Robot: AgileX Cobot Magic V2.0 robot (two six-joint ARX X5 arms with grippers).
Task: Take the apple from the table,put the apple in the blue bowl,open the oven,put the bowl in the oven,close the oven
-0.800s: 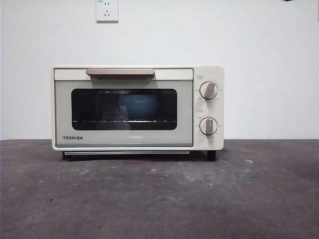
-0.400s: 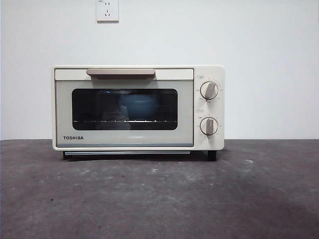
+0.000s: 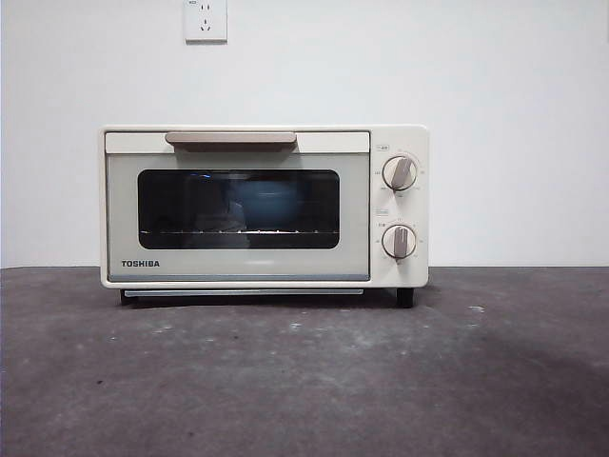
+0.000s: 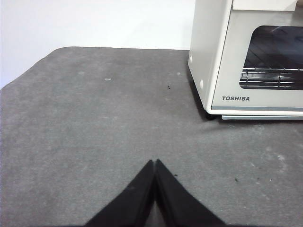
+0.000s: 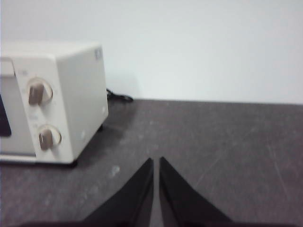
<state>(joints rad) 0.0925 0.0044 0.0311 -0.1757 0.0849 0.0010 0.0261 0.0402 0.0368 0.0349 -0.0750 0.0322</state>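
Note:
The cream-white oven (image 3: 264, 207) stands on the dark grey table (image 3: 304, 381) with its door closed and its beige handle (image 3: 230, 139) at the top. Through the dark window, the blue bowl (image 3: 264, 202) shows dimly on the rack inside. The apple is hidden from view. My left gripper (image 4: 155, 163) hovers shut and empty over the table, off the oven's (image 4: 213, 56) TOSHIBA-logo side. My right gripper (image 5: 156, 161) is shut and empty off the oven's (image 5: 75, 94) knob side. Neither gripper shows in the front view.
Two round knobs (image 3: 399, 173) sit on the oven's right panel. A white wall with a socket (image 3: 206, 19) stands behind. A black power cord (image 5: 118, 97) runs behind the oven. The table's rounded corner (image 4: 57, 52) lies beyond the left gripper.
A small dark tip at the top right edge of the front view has gone out of the picture. The oven and bowl have not moved.

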